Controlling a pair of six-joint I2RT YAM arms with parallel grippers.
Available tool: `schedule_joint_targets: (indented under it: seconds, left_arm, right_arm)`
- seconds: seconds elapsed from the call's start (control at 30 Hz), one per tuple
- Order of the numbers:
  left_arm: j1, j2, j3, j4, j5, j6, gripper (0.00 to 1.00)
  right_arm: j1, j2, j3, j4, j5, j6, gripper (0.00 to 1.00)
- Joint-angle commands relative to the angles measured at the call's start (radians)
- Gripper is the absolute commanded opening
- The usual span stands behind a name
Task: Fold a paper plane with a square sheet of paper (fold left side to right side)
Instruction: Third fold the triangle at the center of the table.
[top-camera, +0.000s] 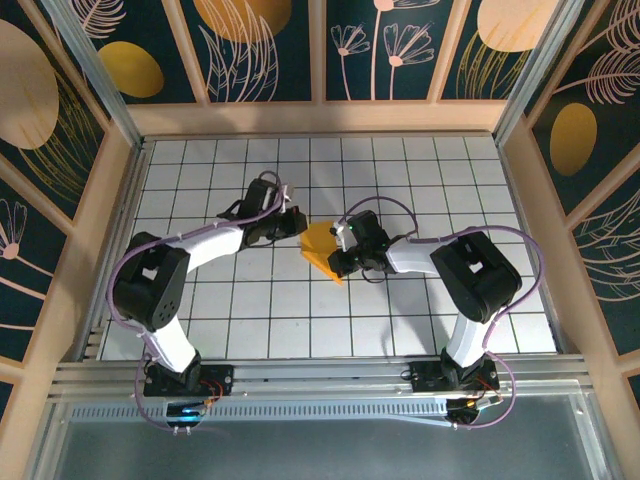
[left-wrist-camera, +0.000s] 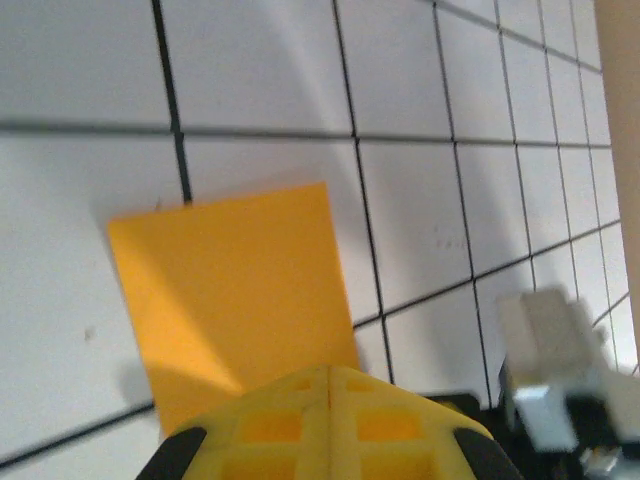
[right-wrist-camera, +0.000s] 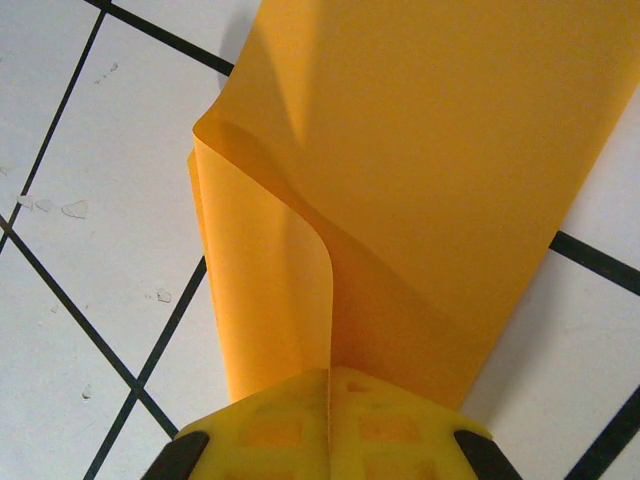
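Note:
The square sheet of paper (top-camera: 320, 248) is orange-yellow and lies partly folded on the white grid table (top-camera: 430, 190) between the two arms. In the right wrist view the paper (right-wrist-camera: 420, 150) curls over itself in two layers. Both layers run into the seam of my right gripper (right-wrist-camera: 328, 375), which is shut on them. My right gripper (top-camera: 340, 256) sits at the sheet's right side. My left gripper (top-camera: 297, 222) is at the sheet's upper left. Its yellow fingertips (left-wrist-camera: 330, 372) are pressed together over the near edge of the flat paper (left-wrist-camera: 230, 290), with nothing seen between them.
Wooden walls with dark-blue panels (top-camera: 260, 45) close in the table at the back and both sides. A metal rail (top-camera: 320, 375) runs along the near edge by the arm bases. Part of the right arm (left-wrist-camera: 545, 350) shows blurred beside the paper.

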Motion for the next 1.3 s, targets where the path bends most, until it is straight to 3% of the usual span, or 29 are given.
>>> schedule_joint_targets:
  seconds: [0.0, 0.1, 0.37, 1.27]
  left_arm:
    - [-0.023, -0.030, -0.101, 0.149, 0.098, -0.084, 0.00]
    - [-0.042, -0.031, -0.149, 0.232, 0.124, -0.138, 0.00]
    - [-0.077, 0.066, -0.119, 0.252, 0.134, -0.155, 0.00]
    - [-0.096, 0.157, -0.103, 0.160, 0.055, -0.111, 0.00]
  right_arm:
    - [-0.004, 0.046, -0.009, -0.055, 0.027, -0.020, 0.00]
    - [-0.003, 0.047, -0.007, -0.056, 0.029, -0.019, 0.00]
    - [-0.004, 0.043, -0.007, -0.065, 0.036, -0.020, 0.00]
    - [-0.004, 0.050, -0.003, -0.069, 0.048, -0.023, 0.00]
